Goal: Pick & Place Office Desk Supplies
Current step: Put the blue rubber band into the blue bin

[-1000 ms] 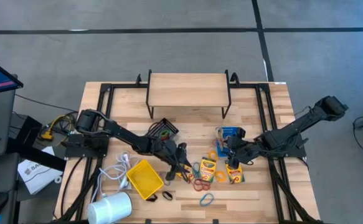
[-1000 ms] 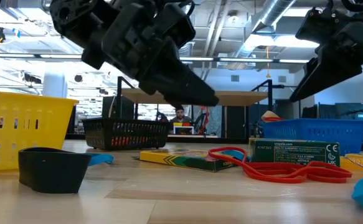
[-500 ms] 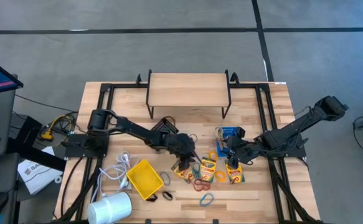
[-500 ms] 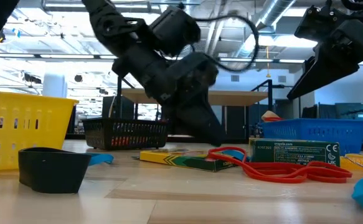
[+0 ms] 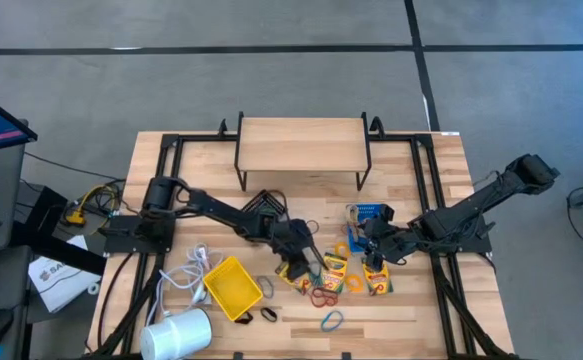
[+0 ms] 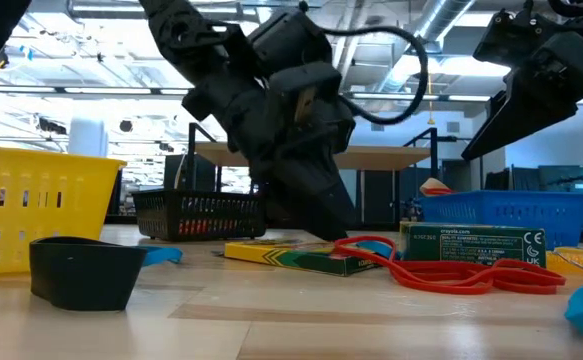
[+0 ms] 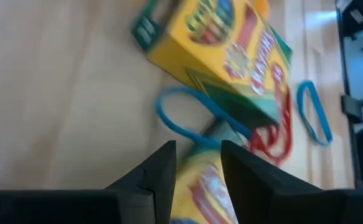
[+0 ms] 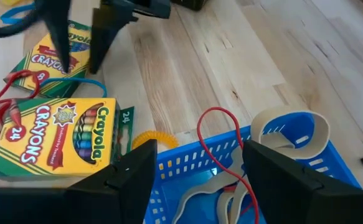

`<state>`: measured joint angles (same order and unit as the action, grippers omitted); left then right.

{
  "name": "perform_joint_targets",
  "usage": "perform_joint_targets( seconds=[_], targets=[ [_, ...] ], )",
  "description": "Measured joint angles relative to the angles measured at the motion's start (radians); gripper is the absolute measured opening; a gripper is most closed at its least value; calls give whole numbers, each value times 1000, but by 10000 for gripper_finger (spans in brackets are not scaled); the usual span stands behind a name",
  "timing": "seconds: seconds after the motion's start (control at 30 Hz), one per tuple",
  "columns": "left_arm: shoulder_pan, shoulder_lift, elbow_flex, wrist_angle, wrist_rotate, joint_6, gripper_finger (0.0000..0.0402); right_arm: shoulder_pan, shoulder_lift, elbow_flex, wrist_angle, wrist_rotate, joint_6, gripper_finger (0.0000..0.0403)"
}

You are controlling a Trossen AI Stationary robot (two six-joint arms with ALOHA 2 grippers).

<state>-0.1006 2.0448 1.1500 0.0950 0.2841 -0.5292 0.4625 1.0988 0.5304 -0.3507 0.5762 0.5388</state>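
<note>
Pale, smooth-grained wood forms the counter [image 5: 411, 305]; glossy printed card covers a crayon box [image 8: 60, 137]; a perforated blue plastic bin [image 8: 243, 180] sits at its 1 o'clock, beside matt red rubber bands [image 6: 451, 275].

Right wrist view: crayon box [image 8: 56, 140] face reads "CRAYONS" in red, with "24" at its corner and "Crayola" in green letters. Second crayon box [image 8: 47, 59], lying farther off, reads "CRAYONS" and "Crayola". Low view: green box side [image 6: 471, 245] carries small white print, too small to read. Left wrist view: box lettering blurred, unreadable.
</note>
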Motion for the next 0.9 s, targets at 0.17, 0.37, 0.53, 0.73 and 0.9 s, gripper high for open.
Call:
perform_joint_targets(
  seconds=[0.17,0.37,0.53,0.73,0.9],
  targets=[
    [24,0,0,16,2,-21,122,0,0,0,7,0,-13,235],
    [18,19,2,54,-48,-2,122,1,0,0,46,-8,-16,235],
    [13,32,2,56,-44,-3,122,1,0,0,54,-8,-16,235],
    [6,32,1,69,-44,-8,122,0,0,0,55,-8,-16,235],
    [-16,32,1,104,-45,-11,122,0,0,0,54,-8,-16,235]
  ],
)
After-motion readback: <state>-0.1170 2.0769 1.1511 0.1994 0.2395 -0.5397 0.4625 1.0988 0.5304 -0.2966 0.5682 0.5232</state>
